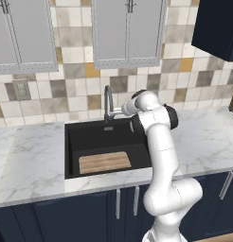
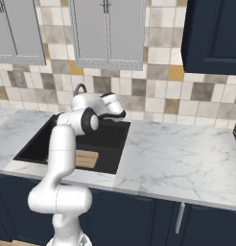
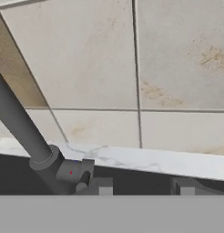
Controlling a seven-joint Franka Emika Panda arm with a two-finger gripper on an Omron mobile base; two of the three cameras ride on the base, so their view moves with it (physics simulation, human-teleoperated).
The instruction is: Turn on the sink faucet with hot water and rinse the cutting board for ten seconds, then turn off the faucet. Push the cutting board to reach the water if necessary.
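My claw point(image 3: 143, 187) was at the foot of the faucet point(image 1: 108, 101), its 2 tips wide apart just beside the small side lever point(image 3: 86, 172); they were not pinching it. The cutting board point(image 1: 105, 162) lay flat on the sink point(image 1: 90, 134) floor, near the front wall.

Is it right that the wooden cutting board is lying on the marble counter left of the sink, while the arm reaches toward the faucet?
Not quite. The cutting board lies flat on the floor of the black sink, toward its front, not on the counter. The left base view shows this clearly. The rest holds: the arm reaches toward the faucet.
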